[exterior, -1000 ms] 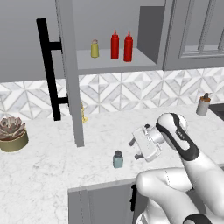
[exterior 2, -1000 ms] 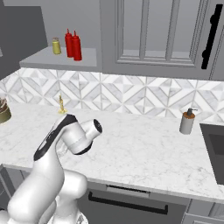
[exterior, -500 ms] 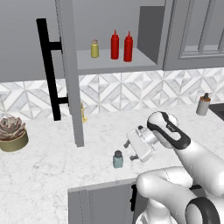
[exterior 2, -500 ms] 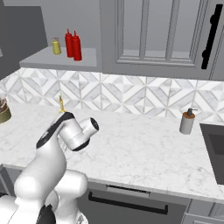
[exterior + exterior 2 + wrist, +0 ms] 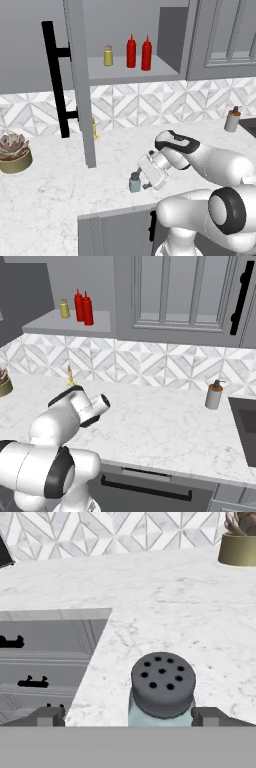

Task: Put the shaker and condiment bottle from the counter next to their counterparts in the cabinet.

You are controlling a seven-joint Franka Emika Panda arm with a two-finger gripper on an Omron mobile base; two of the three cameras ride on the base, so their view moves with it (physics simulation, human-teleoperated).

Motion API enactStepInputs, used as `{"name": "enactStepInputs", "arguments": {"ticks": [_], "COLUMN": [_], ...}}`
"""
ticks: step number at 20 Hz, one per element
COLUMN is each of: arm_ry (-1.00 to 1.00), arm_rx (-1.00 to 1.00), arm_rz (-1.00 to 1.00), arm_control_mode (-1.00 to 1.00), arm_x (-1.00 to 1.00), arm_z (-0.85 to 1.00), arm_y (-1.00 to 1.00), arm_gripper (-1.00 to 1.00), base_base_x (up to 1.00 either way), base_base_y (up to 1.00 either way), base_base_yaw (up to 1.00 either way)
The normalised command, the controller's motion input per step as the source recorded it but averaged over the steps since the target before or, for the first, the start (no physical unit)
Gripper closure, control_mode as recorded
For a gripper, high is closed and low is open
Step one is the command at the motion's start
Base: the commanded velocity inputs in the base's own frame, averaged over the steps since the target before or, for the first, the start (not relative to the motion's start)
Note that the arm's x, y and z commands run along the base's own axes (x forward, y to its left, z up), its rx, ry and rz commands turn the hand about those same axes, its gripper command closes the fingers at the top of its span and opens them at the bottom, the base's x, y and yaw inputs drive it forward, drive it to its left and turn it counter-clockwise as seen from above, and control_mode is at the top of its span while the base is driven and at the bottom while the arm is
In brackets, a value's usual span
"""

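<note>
The shaker (image 5: pixel 134 182) stands upright on the counter (image 5: pixel 60 195), low and centre in the left base view, close to the front edge of the worktop. The gripper (image 5: pixel 145 180) sits right at its side there. In the hand view the shaker (image 5: pixel 162 688) fills the lower middle, its dark perforated cap facing the camera, and the two finger tips (image 5: pixel 49 716) stand wide on either side of it with a clear gap only on the left: the claw is spread, nothing grasped.

Around it, white marble with faint grey veins runs to a patterned tile backsplash (image 5: pixel 150 105). At the far left of the left base view a succulent in an olive-gold pot (image 5: pixel 14 153) rests on the worktop. A small gold figurine (image 5: pixel 70 376) stands by the tiles, and a grey-brown bottle with a dark spout (image 5: pixel 214 395) stands far right, near the sink (image 5: pixel 246 426).

Up top, the cabinet (image 5: pixel 170 35) is open, its door (image 5: pixel 80 85) swung out with the black bar handle (image 5: pixel 55 80) showing. On the shelf a yellow shaker (image 5: pixel 108 55) stands left of two red bottles (image 5: pixel 138 52) side by side.
</note>
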Motion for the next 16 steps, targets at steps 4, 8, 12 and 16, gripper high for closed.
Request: {"name": "enactStepInputs", "arguments": {"ticks": [4, 8, 12, 16], "arm_ry": [-0.06, -0.13, -0.15, -0.16], "arm_rx": [0.01, 0.09, 0.13, 0.14], "arm_rz": [0.0, -0.01, -0.02, -0.07], "arm_control_mode": [-1.0, -1.0, -1.0, -1.0], "arm_x": [-0.18, -0.16, -0.24, -0.34], "arm_z": [-0.6, -0.39, -0.42, -0.38], "arm_y": [0.07, 0.0, 0.06, 0.4], "arm_gripper": [-1.0, -1.0, -1.0, 1.0], "base_base_x": [0.0, 0.0, 0.0, 0.0], "base_base_y": [0.0, 0.0, 0.0, 0.0], "base_base_yaw": [0.0, 0.0, 0.0, 0.0]}}
